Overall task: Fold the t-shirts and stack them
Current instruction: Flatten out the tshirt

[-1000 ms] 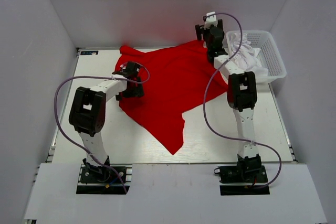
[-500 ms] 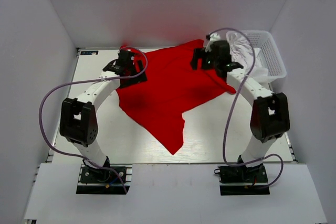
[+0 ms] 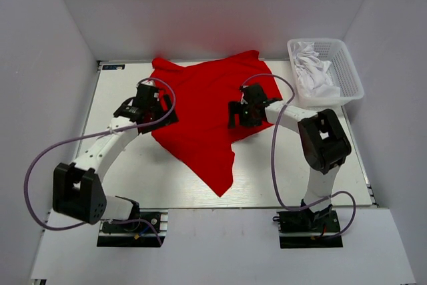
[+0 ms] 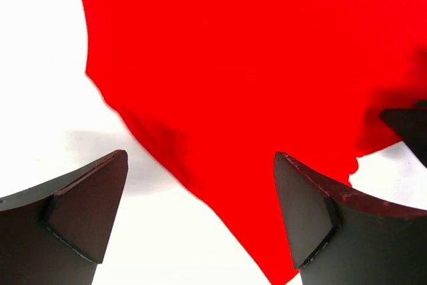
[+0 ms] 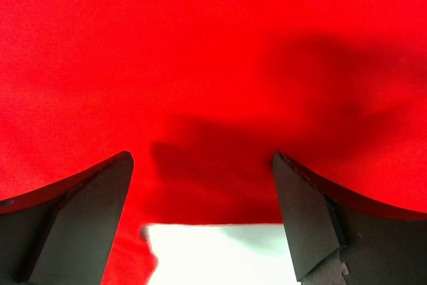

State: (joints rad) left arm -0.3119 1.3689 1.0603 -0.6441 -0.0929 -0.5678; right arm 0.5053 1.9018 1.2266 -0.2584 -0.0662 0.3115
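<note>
Wide-open and empty, both arms' jaws hover over the rumpled bright red cloth t-shirt (image 3: 207, 108) spread on the white counter (image 3: 160, 178), left jaws straddling its left edge, right jaws its right hem, cloth ahead of each.

Robotics lab setup for sure: white counter (image 3: 267, 178) boxed in by bare white panels (image 3: 200, 5), left arm (image 3: 100, 150) and right arm (image 3: 323, 141) bolted on.

We cannot read any words, numbers or signs here. The red t-shirt (image 3: 207, 115) is plain, and the white basket (image 3: 347, 71) has no label.
</note>
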